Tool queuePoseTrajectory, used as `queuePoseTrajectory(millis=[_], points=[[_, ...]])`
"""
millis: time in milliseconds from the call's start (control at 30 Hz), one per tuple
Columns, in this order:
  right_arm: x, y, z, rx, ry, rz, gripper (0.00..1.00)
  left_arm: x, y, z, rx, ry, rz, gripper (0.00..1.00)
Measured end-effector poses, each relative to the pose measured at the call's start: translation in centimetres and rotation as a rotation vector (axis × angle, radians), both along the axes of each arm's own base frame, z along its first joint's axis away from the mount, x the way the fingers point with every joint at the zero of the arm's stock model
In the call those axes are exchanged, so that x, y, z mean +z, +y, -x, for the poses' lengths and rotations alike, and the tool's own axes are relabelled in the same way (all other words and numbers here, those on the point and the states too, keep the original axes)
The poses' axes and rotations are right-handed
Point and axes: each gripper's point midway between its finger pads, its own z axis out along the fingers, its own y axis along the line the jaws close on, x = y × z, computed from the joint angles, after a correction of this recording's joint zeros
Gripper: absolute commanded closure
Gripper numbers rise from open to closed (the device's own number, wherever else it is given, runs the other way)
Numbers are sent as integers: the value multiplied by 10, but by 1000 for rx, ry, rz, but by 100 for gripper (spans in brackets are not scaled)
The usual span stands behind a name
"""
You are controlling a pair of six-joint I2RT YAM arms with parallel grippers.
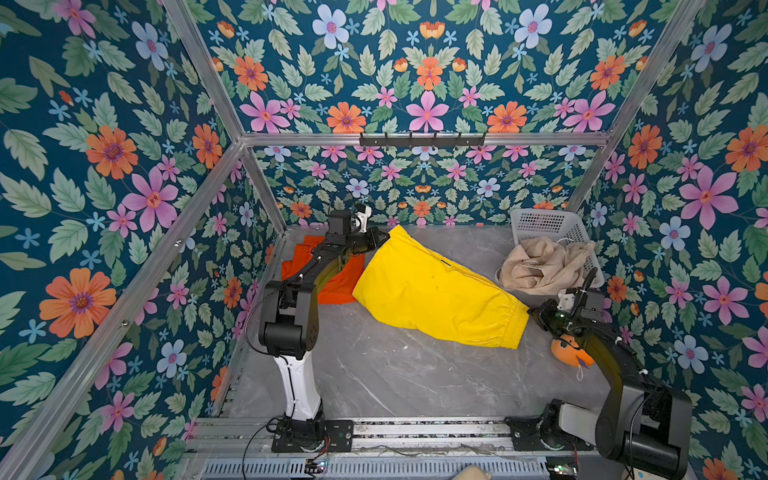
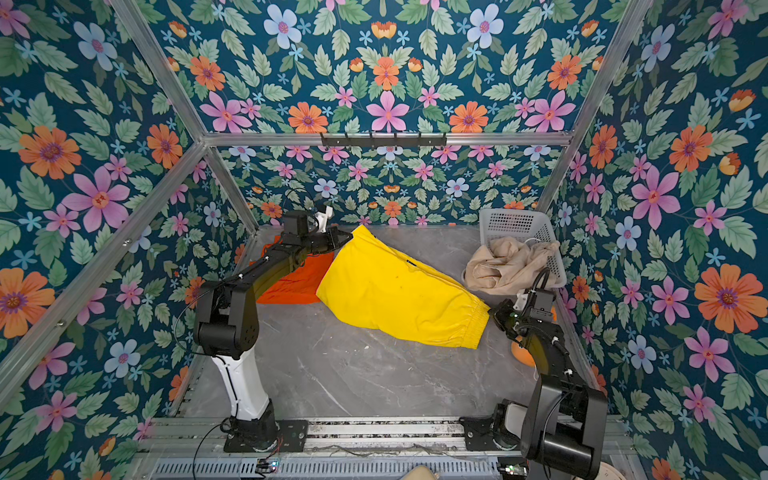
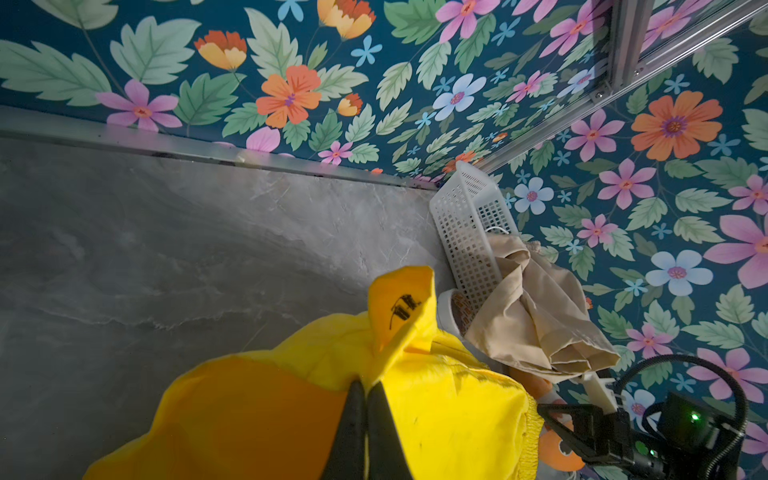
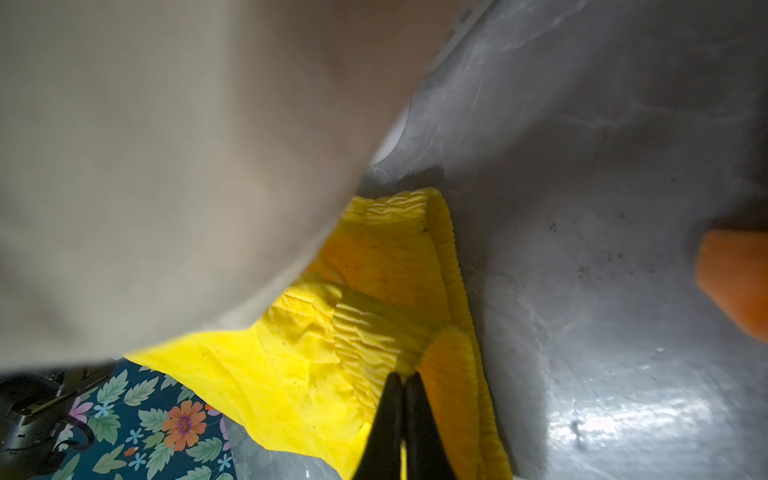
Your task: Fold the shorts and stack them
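The yellow shorts (image 1: pixel 436 286) (image 2: pixel 399 291) stretch slantwise across the grey table between both grippers. At their far corner my left gripper (image 1: pixel 384 237) (image 2: pixel 347 237) (image 3: pixel 365 384) is shut on the leg hem (image 3: pixel 399 316). My right gripper (image 1: pixel 534 311) (image 2: pixel 494 313) (image 4: pixel 403 376) is shut on the ribbed elastic waistband (image 4: pixel 374 332). The orange shorts (image 1: pixel 336 278) (image 2: pixel 299 282) lie flat at the back left, partly under my left arm and the yellow cloth. The beige shorts (image 1: pixel 536 266) (image 2: pixel 503 266) (image 3: pixel 536 316) (image 4: pixel 166 166) spill crumpled out of the basket.
A white mesh basket (image 1: pixel 548 224) (image 2: pixel 515 222) (image 3: pixel 469 216) stands in the back right corner. An orange plush fish toy (image 1: pixel 569 353) (image 2: pixel 523 353) (image 4: pixel 735 282) lies under my right arm by the right wall. Flowered walls enclose the table (image 1: pixel 395 374).
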Motion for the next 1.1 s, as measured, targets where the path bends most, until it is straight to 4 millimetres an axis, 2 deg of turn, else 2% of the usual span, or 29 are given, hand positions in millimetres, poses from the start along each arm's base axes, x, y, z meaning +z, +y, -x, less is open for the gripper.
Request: queuePoseTrajectory(millis=[67, 167, 200, 233, 267, 333, 433, 533, 633, 700, 767, 867, 967, 1100], points=[[-4, 0, 0, 0, 15, -5, 99, -8, -2, -14, 12, 4, -2, 97], [-9, 0, 0, 0, 32, -13, 97, -35, -2, -36, 40, 54, -11, 96], [-10, 1, 0, -2, 37, -19, 92, -44, -2, -42, 53, 68, -18, 95], [-11, 1, 0, -2, 41, -21, 81, -57, -2, -47, 59, 91, -26, 91], [-12, 1, 0, -3, 43, -21, 70, -68, -2, -51, 65, 110, -34, 81], [-12, -1, -1, -9, 47, -13, 57, -85, 0, -57, 87, 142, -53, 64], [-8, -4, -3, -15, 40, 5, 48, -99, 5, -63, 117, 173, -85, 51], [0, -7, 0, -17, 28, 36, 47, -95, 10, -60, 135, 162, -121, 45], [8, -7, 8, -21, 18, 56, 47, -72, 14, -43, 150, 116, -184, 43], [10, -4, 15, -15, 12, 62, 47, -48, 5, -26, 129, 48, -233, 43], [10, 1, 24, -8, 16, 51, 47, -19, -23, 0, 52, -65, -281, 41], [13, 7, 35, 0, 7, 36, 47, 4, -77, 46, -119, -215, -337, 39], [15, 12, 41, 0, 2, 15, 47, 10, -129, 91, -298, -325, -371, 38], [17, 12, 43, -21, 8, -27, 47, 6, -181, 138, -486, -445, -401, 37]])
